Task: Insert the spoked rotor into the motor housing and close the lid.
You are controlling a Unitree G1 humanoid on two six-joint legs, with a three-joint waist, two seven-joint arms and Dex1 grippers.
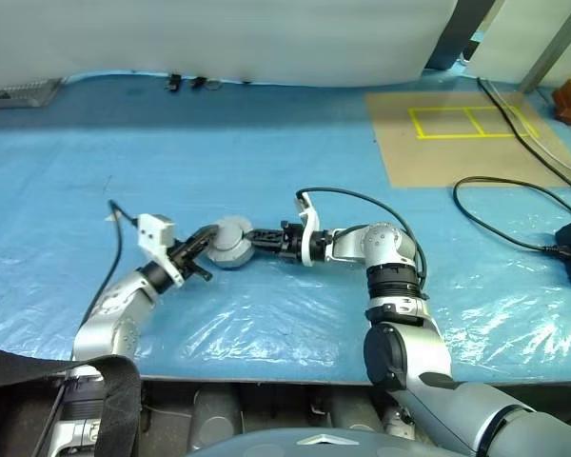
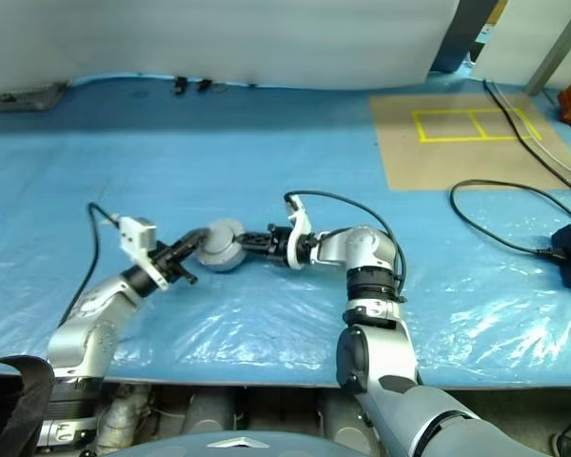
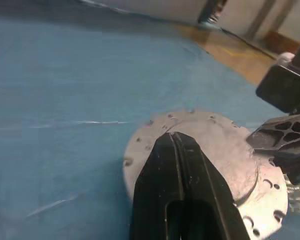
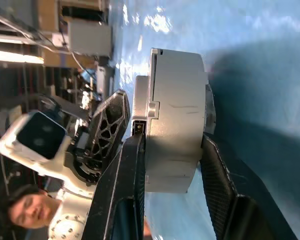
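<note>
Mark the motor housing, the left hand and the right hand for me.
motor housing (image 4: 175, 120): right wrist view, its grey side wall.
left hand (image 1: 198, 249): left eye view, the shut black fingertips.
right hand (image 4: 172, 165): right wrist view, between the two fingers clamping the housing.

Bright, even overhead light falls on the blue plastic sheet (image 1: 266, 190), with white glare on its creases near the front edge. In the right wrist view the housing (image 4: 175, 120) casts a soft, dark shadow on the sheet. The left fingers (image 3: 182, 195) look blurred close up.
</note>
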